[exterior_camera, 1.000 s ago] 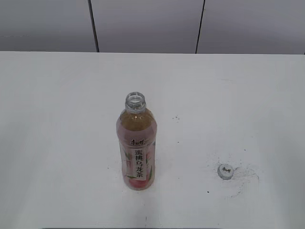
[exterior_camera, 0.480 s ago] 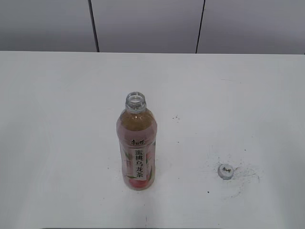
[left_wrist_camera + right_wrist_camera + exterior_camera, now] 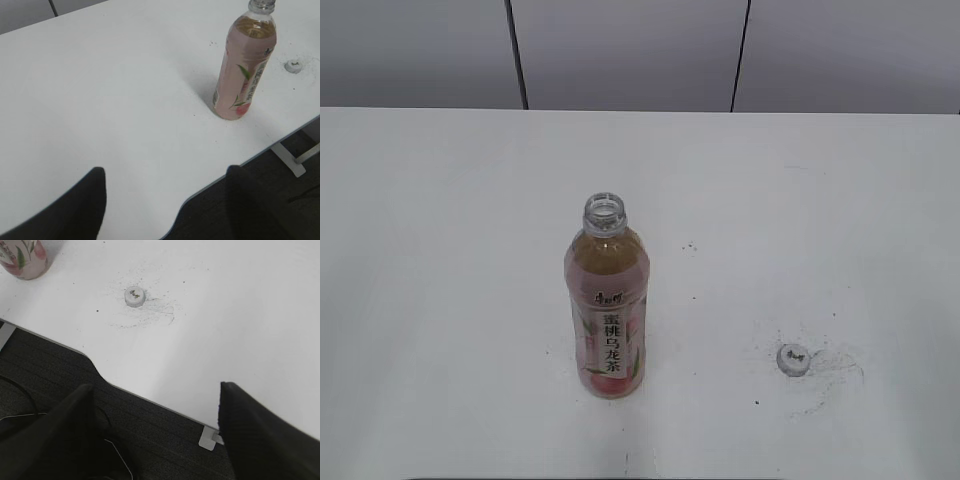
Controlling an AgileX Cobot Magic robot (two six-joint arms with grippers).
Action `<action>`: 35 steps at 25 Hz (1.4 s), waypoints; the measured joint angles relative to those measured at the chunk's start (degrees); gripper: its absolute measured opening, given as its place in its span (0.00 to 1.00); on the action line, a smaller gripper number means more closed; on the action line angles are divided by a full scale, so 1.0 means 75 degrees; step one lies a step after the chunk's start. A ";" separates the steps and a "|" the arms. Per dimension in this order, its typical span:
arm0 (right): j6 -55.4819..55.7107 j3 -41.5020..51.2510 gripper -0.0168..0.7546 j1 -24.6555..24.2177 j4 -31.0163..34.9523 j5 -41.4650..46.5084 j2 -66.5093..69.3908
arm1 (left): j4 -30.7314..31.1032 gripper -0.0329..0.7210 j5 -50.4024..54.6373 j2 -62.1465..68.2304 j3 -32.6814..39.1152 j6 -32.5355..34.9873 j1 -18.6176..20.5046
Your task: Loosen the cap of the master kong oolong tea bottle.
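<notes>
Standing upright on the white table [image 3: 440, 200], the master kong oolong tea bottle [image 3: 606, 310] has its neck open. Well to its right lies the cap [image 3: 793, 358], logo up, amid dark scuffs. Both the left gripper [image 3: 165, 200] and the right gripper [image 3: 155, 435] hang spread wide at the table's near edge, holding nothing.

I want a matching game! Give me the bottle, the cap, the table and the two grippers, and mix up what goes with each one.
Things:
1. master kong oolong tea bottle
2. cap
3. table
4. left gripper and right gripper

Descriptions:
A. white, with dark scuff marks around one spot
B. open, holding nothing, back at the near table edge
C. standing upright with its mouth uncovered
D. lying on the table to the right of the bottle, logo up

Pairs: 1-C, 2-D, 3-A, 4-B
</notes>
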 joint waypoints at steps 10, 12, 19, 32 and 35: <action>0.0000 0.0000 0.77 -0.1653 0.0008 -0.0032 -0.0633 | 0.0000 0.63 -0.0006 -0.0832 0.0000 0.0000 0.2219; 0.0000 0.0007 0.77 -0.2054 0.0001 -0.0040 -0.1056 | 0.0000 0.63 -0.0006 -0.1168 0.0000 0.0000 0.2758; 0.0000 0.0007 0.77 -0.2280 -0.0005 -0.0046 -0.2179 | 0.0000 0.62 -0.0004 -0.1285 0.0000 0.0000 0.2974; 0.0000 0.0007 0.77 -0.2466 0.0002 -0.0044 -0.2179 | 0.0000 0.62 -0.0004 -0.1285 0.0000 0.0008 0.2575; 0.0000 0.0007 0.77 -0.2466 0.0002 -0.0044 -0.2179 | 0.0000 0.62 -0.0004 -0.1285 0.0000 0.0008 0.2575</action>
